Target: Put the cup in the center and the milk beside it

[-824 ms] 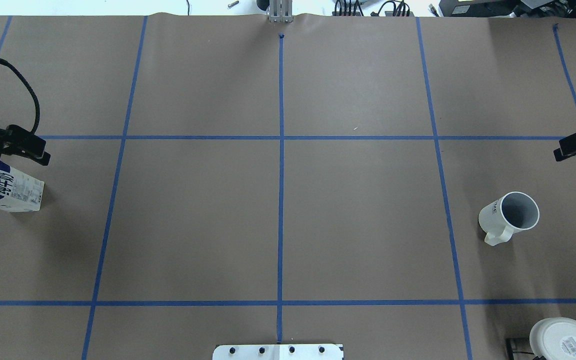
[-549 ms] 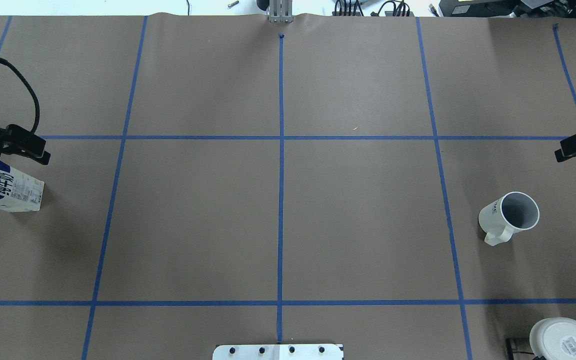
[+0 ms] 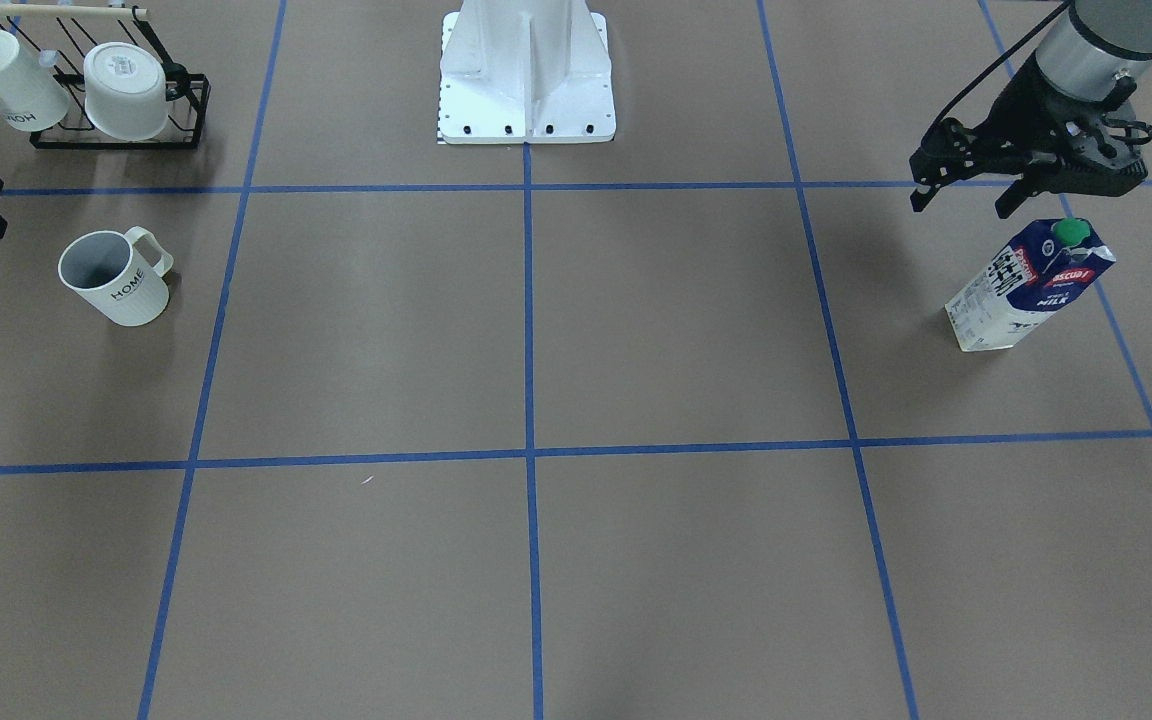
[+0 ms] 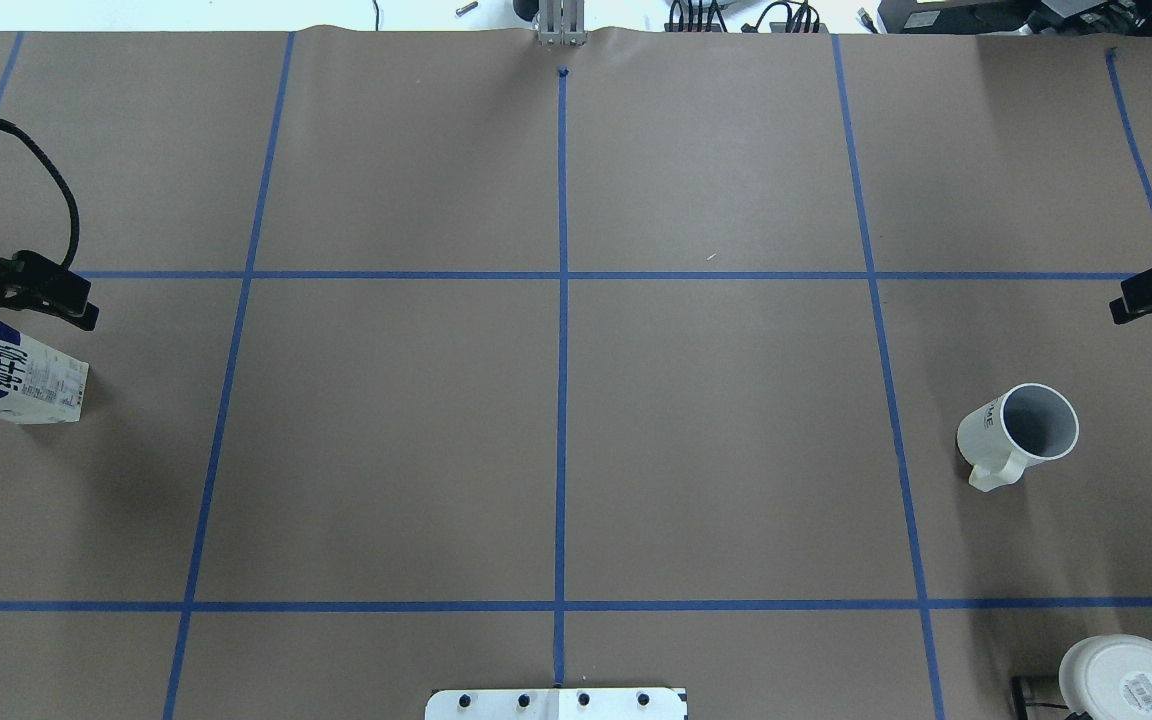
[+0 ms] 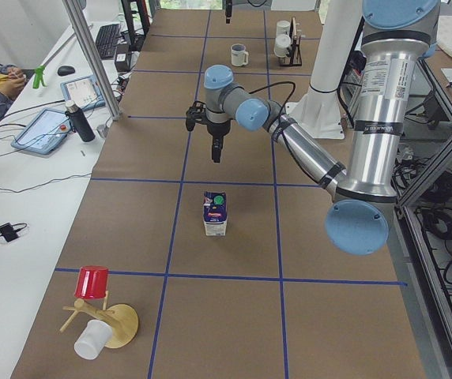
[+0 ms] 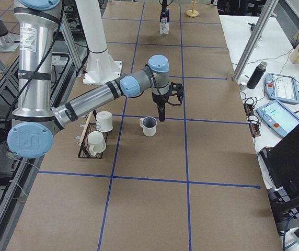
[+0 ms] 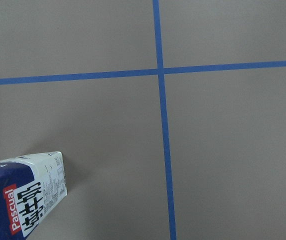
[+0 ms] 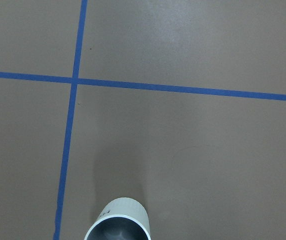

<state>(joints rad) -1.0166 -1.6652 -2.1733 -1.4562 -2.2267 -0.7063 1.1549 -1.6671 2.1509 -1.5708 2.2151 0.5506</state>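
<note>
The cup (image 3: pixel 116 285), a white mug with "HOME" lettering, stands upright on the robot's right side; it also shows in the overhead view (image 4: pixel 1021 432) and the right wrist view (image 8: pixel 118 222). The milk (image 3: pixel 1031 285), a blue and white carton with a green cap, stands upright on the robot's left side, also seen in the overhead view (image 4: pixel 16 375) and the left wrist view (image 7: pixel 20 200). My left gripper (image 3: pixel 964 200) hovers open and empty above and beside the carton. My right gripper (image 4: pixel 1151 290) hovers beside the cup at the frame edge, open and empty.
A black wire rack (image 3: pixel 186 110) with two matching white mugs stands near the cup. The robot base (image 3: pixel 526 90) is at mid table. Blue tape lines (image 4: pixel 561 400) cross at the table's centre. A wooden stand with a red cup (image 5: pixel 92 283) sits at the left end.
</note>
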